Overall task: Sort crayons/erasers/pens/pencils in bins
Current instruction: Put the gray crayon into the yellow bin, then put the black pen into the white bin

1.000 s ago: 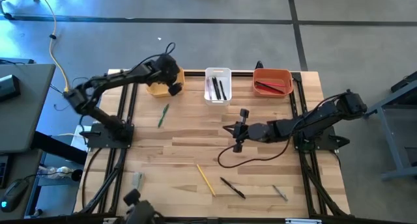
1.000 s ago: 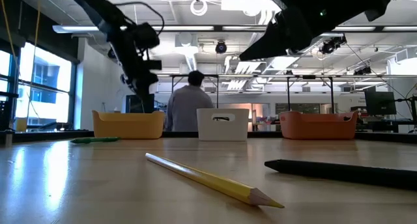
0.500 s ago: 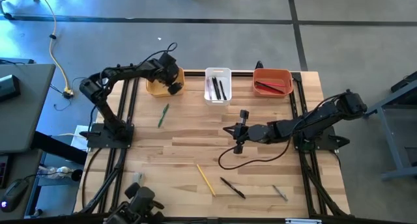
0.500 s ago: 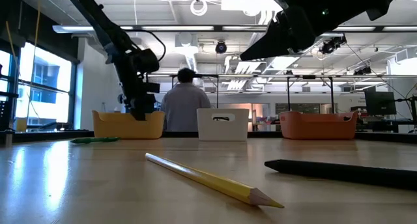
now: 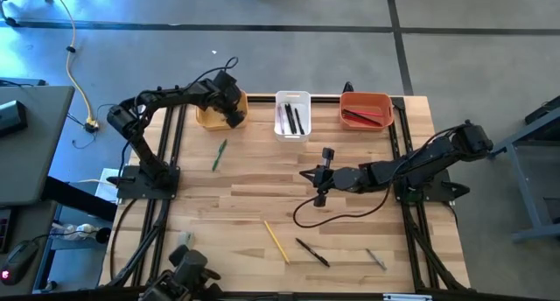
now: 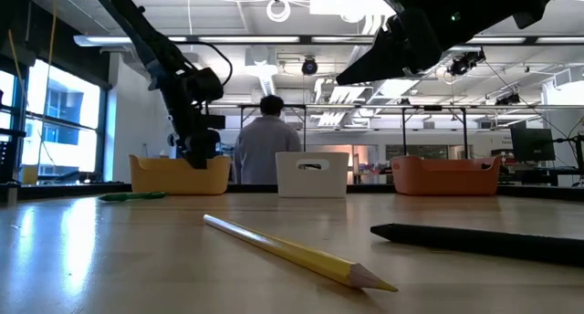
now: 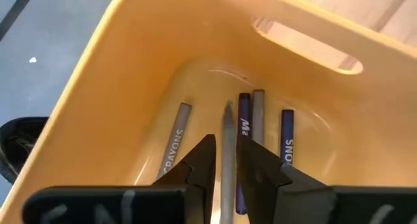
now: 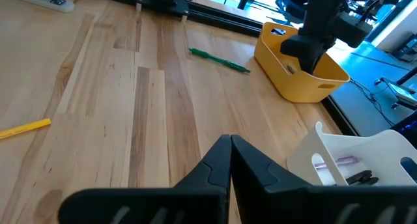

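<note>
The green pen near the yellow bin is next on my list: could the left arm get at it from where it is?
Probably yes. The green pen lies alone on bare table, just in front of the yellow bin where the left gripper is lowered, with nothing between them.

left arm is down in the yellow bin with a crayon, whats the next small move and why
Probably open the left gripper a little wider, then lift straight up. Its fingers are parted only slightly around the grey crayon, which already hangs inside the yellow bin above the other crayons. The right gripper, shut and empty, waits over mid-table.
</note>
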Controlling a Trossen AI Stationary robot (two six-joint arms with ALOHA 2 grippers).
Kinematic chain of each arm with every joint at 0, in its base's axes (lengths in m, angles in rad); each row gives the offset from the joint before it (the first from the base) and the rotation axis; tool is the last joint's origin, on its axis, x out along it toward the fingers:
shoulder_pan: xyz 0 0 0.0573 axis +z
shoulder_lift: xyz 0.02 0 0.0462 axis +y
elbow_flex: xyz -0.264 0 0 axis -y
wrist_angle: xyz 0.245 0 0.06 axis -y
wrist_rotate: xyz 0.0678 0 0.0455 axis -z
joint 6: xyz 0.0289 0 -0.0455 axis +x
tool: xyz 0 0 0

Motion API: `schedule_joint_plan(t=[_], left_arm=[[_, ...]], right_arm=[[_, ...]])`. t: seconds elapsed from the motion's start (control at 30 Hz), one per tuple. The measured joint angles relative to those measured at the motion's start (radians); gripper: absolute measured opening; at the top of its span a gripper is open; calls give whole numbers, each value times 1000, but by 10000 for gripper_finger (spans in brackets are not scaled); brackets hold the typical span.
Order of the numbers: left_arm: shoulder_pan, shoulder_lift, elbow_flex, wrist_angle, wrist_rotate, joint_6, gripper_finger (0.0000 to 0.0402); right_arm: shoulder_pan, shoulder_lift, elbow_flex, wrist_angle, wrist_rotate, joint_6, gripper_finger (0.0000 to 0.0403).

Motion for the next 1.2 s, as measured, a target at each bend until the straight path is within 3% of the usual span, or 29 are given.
schedule_joint_plan(t=[0.27, 0.5, 0.63, 0.93, 1.2], left_arm=[[1, -2, 0, 4, -77, 26, 70], [-14, -110, -14, 30, -96, 36, 14], [-50, -216, -83, 101, -23, 44, 4], [-213, -474, -355, 505, 98, -77, 1], [-422, -610, -586, 940, 177, -176, 0]], right_arm=[[0, 0, 0, 0, 0, 0, 0], [0, 0, 0, -1, 0, 0, 0], [0, 0, 0, -1, 0, 2, 0], [0, 0, 0, 1, -4, 34, 0], [4, 0, 4, -3, -98, 142, 0]])
